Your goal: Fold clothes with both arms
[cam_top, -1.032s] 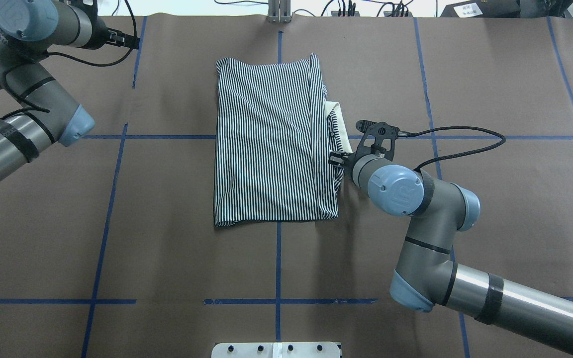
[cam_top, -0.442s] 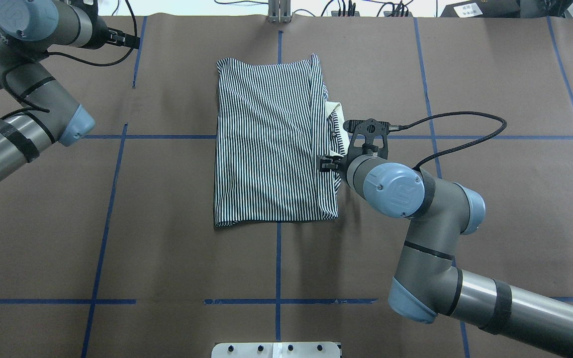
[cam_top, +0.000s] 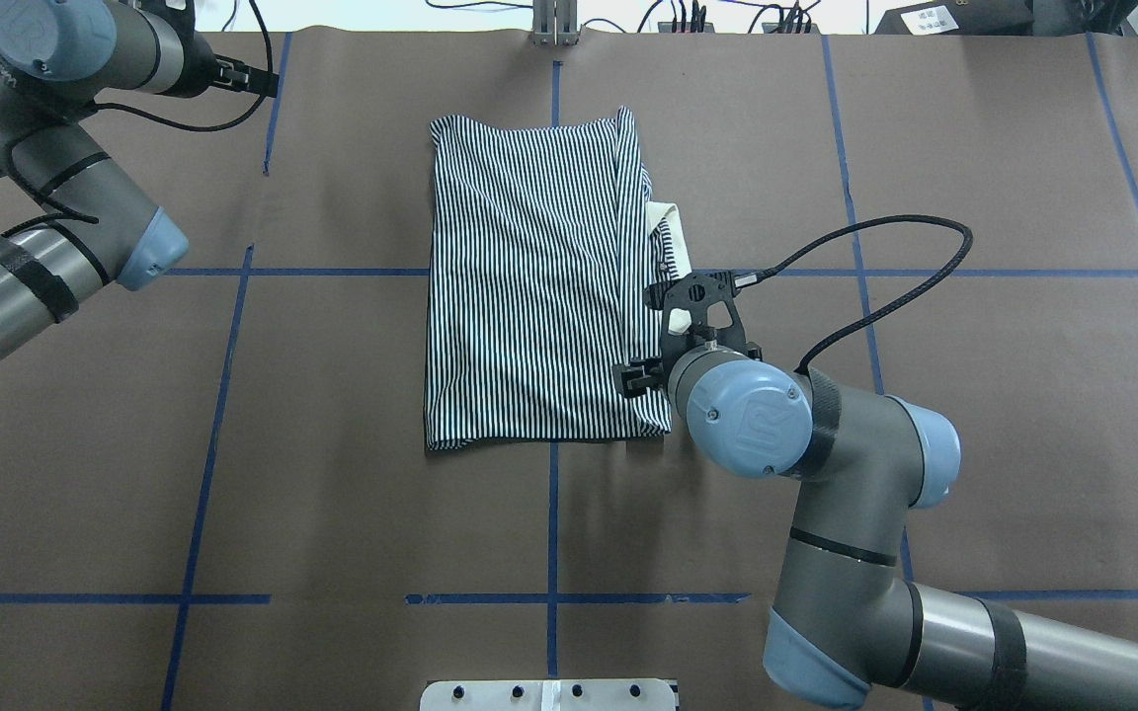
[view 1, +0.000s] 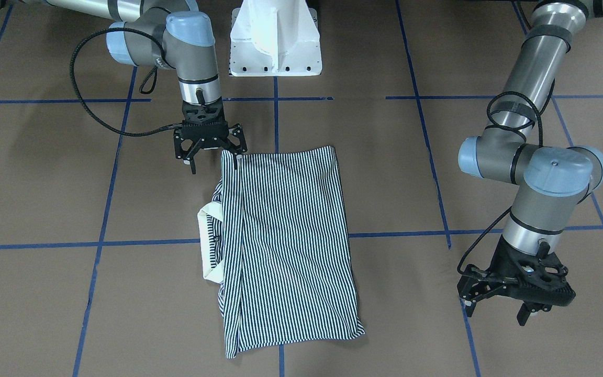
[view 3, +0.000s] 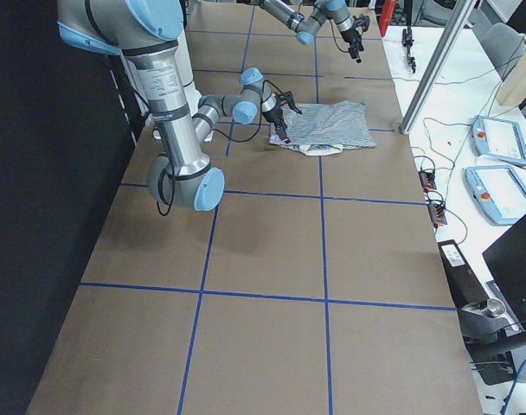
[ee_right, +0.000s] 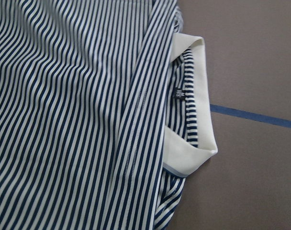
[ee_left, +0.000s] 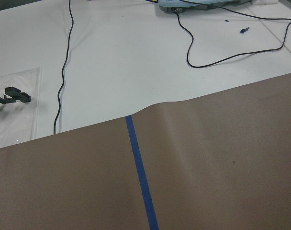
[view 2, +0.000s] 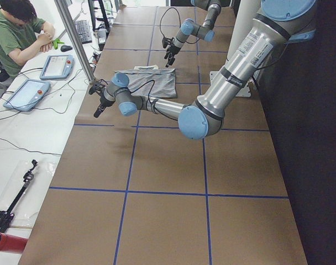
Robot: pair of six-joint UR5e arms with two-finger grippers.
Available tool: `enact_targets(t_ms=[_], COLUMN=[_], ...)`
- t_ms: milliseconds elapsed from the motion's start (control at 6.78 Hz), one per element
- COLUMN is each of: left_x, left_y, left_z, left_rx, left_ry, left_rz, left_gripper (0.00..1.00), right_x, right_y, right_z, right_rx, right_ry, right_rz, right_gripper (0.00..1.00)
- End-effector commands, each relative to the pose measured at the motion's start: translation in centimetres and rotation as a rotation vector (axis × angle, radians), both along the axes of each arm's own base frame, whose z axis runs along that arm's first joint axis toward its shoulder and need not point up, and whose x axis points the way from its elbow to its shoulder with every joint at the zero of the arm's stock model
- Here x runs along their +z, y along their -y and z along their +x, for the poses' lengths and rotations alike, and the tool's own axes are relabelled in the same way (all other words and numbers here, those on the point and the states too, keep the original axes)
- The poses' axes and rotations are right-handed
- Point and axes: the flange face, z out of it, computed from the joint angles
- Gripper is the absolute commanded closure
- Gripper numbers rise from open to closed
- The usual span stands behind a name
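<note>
Navy-and-white striped polo shirt (cam_top: 529, 286) lies flat mid-bench, folded into a tall rectangle on the brown paper-covered bench (cam_top: 332, 474), across the blue tape lines (cam_top: 209, 434) of the grid. Its cream fabric collar (ee_right: 203, 96) pokes out from the folded edge on the robot's right side. In the right wrist view we see a small dark label (ee_right: 178, 92) inside the neck.

Black two-finger right tool (view 1: 214, 163) has its jaws spread apart and holds nothing. It points down at the shirt's corner nearest the robot, on the collar side. One finger (view 1: 236, 156) sits right at the cloth edge and the other is off the cloth over bare bench. We cannot tell if it touches the fabric.

Black two-finger left tool (view 1: 495, 313) also has its jaws apart, with nothing in them. It is low over bare bench, well apart from the shirt, at the far left of the bench. Its wrist view shows brown paper, a blue tape line, and a white surface with a thin black cable (ee_left: 64, 72).

White pedestal base (view 1: 275, 42) stands at the robot end. A seated person in a green top (view 2: 16, 33) is beside the bench in the left side view.
</note>
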Motion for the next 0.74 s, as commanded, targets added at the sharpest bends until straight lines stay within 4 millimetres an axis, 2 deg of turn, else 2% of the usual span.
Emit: enact_targets(t_ms=[0,147,295,442,590], left_x=[0.0,0.0,0.0,0.0,0.0], left_y=[0.0,0.0,0.0,0.0,0.0], left_z=[0.0,0.0,0.0,0.0,0.0], left_rx=[0.000,0.000,0.000,0.000,0.000], left_ry=[-0.001,-0.001,-0.001,-0.001,-0.001], left_rz=[0.000,0.000,0.000,0.000,0.000], left_gripper=[0.00,0.00,0.00,0.00,0.00], right_x=[-0.1,0.2,0.4,0.3,0.2], right_y=[-4.2,-5.2,-5.3,-5.3,-5.3], right_z=[-2.8,-3.4,-3.4,-3.4,-3.5], right_rx=[-0.167,-0.209,-0.242,-0.251,-0.251], right_ry=[-0.137,-0.186,-0.214,-0.222,-0.221], right_rz=[0.182,0.241,0.271,0.283,0.287], right_gripper=[0.11,0.29,0.49,0.64,0.74])
